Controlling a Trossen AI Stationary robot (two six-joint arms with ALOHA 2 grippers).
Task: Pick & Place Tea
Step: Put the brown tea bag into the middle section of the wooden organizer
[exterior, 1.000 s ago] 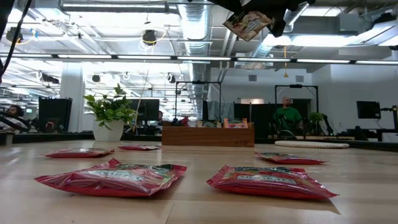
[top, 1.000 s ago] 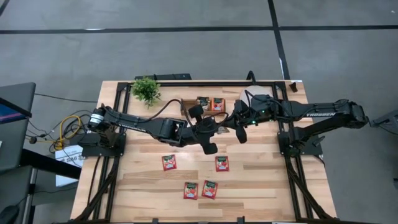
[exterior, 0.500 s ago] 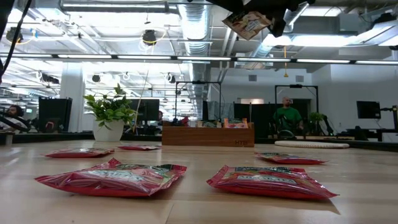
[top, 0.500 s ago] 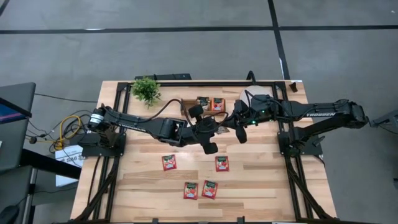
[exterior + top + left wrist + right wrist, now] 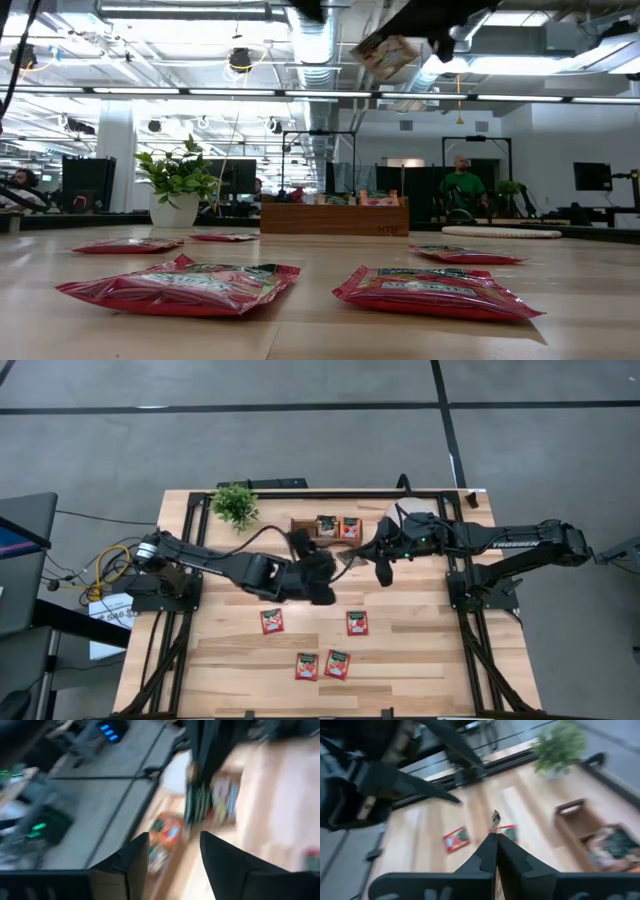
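High above the table's middle hangs a pale tea sachet, with my right gripper shut on it. My left gripper stands open just left of the sachet, nothing between its fingers. Several red sachets lie flat on the table. Two more sachets sit in a wooden box at the far edge. My right gripper pinches the sachet between its two shut fingers. In the right wrist view the sachet's thin edge sticks out past the fingertips. The fingers come from the table's right, slanting a little downward. The sachet hangs tilted, lifted well clear of the table.
A small potted plant stands at the far left and a round pale disc at the far right, under my right arm. Bare wood lies between the loose sachets and the near edge.
My left gripper has opened, let go of the hanging sachet and drawn back toward the table's left, turning as it went. The sachet stays in my right gripper, now a little lower and tipped.
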